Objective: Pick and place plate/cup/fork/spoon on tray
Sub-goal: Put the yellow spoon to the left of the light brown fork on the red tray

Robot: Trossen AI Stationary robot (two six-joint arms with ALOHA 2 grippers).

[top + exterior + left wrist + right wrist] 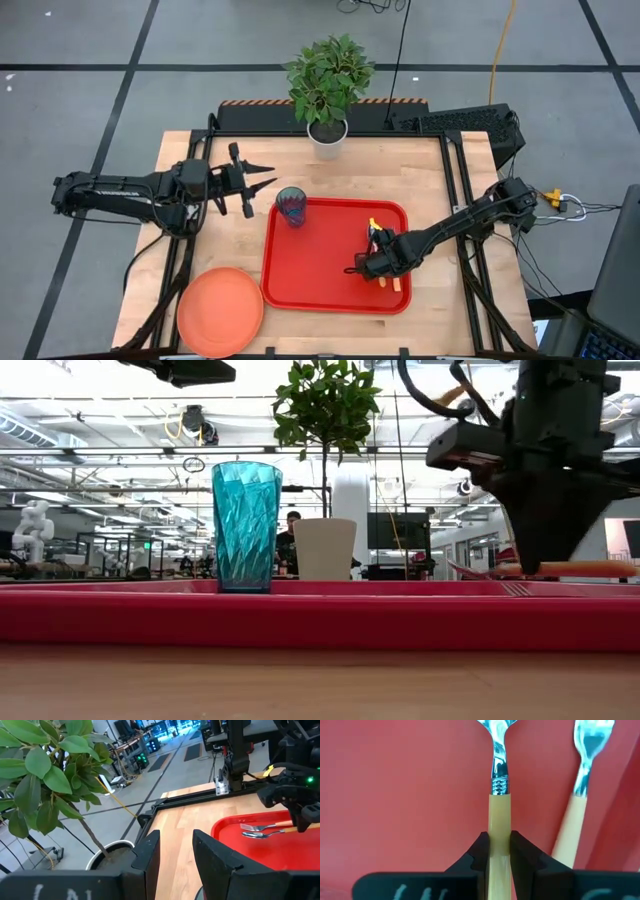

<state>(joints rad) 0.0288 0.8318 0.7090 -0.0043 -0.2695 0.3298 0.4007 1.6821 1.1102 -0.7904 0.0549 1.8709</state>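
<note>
red tray (320,262) bears spoon (499,815) held lengthwise by right gripper (496,851).

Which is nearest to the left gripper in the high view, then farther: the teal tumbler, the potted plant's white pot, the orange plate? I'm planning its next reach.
From the left gripper:
1. Teal translucent tumbler, on the red tray's near corner, just beside the fingertips.
2. White pot of the green plant, at the table's back edge.
3. Round orange plastic plate, at the front left, off the tray.

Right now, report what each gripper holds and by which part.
Right gripper is shut on the spoon, pinching its orange handle, over the tray. Left gripper is open, holding nothing.
</note>
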